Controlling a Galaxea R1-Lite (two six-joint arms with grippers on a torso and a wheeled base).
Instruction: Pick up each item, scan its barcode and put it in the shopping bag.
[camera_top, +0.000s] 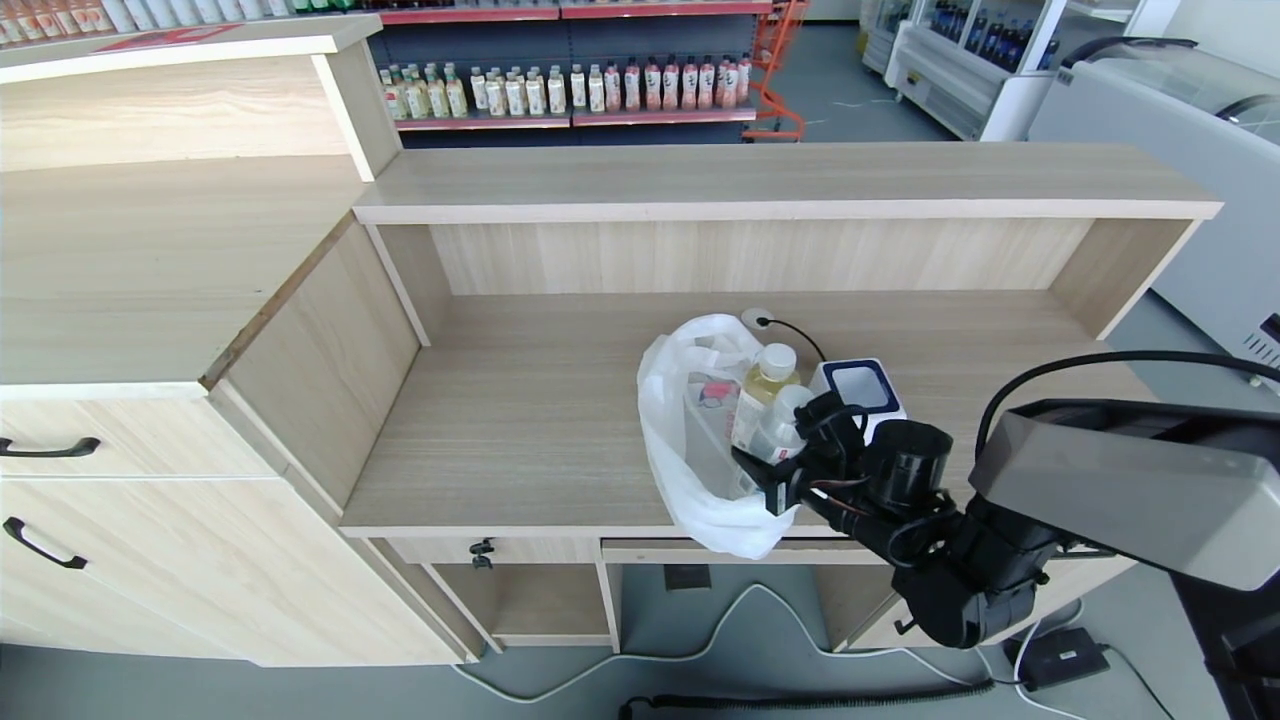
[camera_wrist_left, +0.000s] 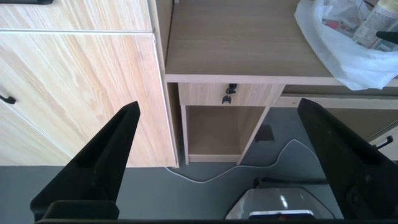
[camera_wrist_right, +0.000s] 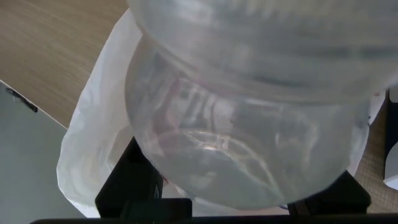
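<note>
Right gripper (camera_top: 778, 455) clamps a clear bottle (camera_top: 783, 425) over the shopping bag (camera_top: 675, 470) on the wooden counter (camera_top: 520, 420). Left gripper (camera_wrist_left: 219, 106) gapes empty. Drink shelves (camera_top: 570, 95) stand behind.

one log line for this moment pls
right claw shut on clear bottle at shopping bag mouth | yellow bottle in bag | scanner beside bag | left claw open, holding nothing

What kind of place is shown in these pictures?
Most likely the checkout of a small supermarket. Shelves of bottled drinks and glass-topped freezers stand behind the wooden counter; on it sit a barcode scanner and a white shopping bag. The right end effector holds a clear bottle.
</note>
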